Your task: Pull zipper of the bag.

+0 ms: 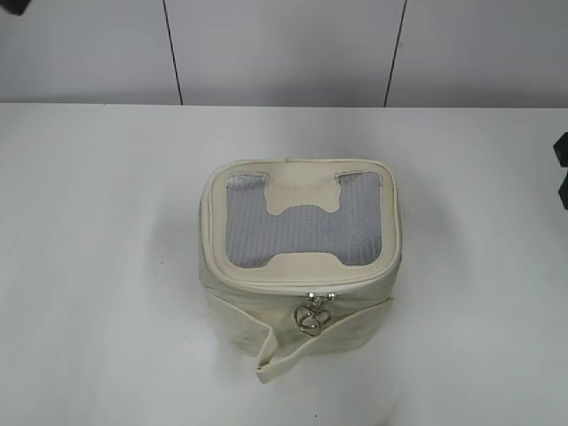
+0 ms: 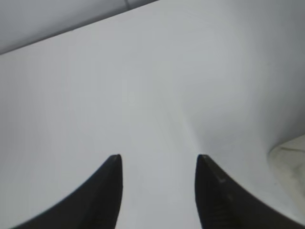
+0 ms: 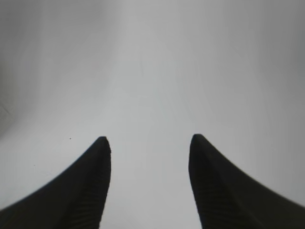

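The cream-white bag (image 1: 297, 306) stands mid-table in the exterior view, its top a silvery-grey mesh panel with cream tabs. The zipper (image 1: 302, 286) runs round the top rim, and its silver pull tabs (image 1: 311, 316) hang together at the front centre. A loose cream strap (image 1: 284, 342) crosses the front side. My left gripper (image 2: 158, 157) is open and empty over bare table; a corner of the bag (image 2: 290, 157) shows at that view's right edge. My right gripper (image 3: 148, 139) is open and empty over bare table. A dark part of the right arm (image 1: 562, 169) shows at the exterior view's right edge.
The white table (image 1: 106, 266) spreads all round the bag. A grey panelled wall (image 1: 284, 49) stands behind the table's far edge.
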Available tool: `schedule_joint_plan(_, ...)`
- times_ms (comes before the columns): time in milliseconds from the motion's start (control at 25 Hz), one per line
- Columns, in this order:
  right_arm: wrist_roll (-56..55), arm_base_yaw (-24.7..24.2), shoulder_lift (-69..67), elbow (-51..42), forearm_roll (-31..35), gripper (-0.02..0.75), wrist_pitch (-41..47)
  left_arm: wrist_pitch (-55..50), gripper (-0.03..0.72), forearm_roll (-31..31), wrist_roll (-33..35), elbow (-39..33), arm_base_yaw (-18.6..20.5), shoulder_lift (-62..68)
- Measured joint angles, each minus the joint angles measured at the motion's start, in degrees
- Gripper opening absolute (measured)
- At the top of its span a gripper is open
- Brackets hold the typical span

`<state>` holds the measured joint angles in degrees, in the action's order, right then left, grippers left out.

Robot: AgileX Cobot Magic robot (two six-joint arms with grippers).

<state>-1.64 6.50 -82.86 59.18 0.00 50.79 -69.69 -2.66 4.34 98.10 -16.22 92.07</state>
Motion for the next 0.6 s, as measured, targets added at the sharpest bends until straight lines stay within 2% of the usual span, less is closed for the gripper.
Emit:
schedule_joint_plan(280, -0.2, 0.0, 1.5, -3.4, 0.0, 0.424, 2.0, 0.1, 0.379, -2.4, -4.9, -21.7, 9.8, -16.5)
schedule_joint_plan(600, -2.1, 0.0, 13.1, -11.7, 0.4, 0.424, 3.6, 3.9, 0.379, -4.4, -7.4, -43.2, 10.6, -40.7)
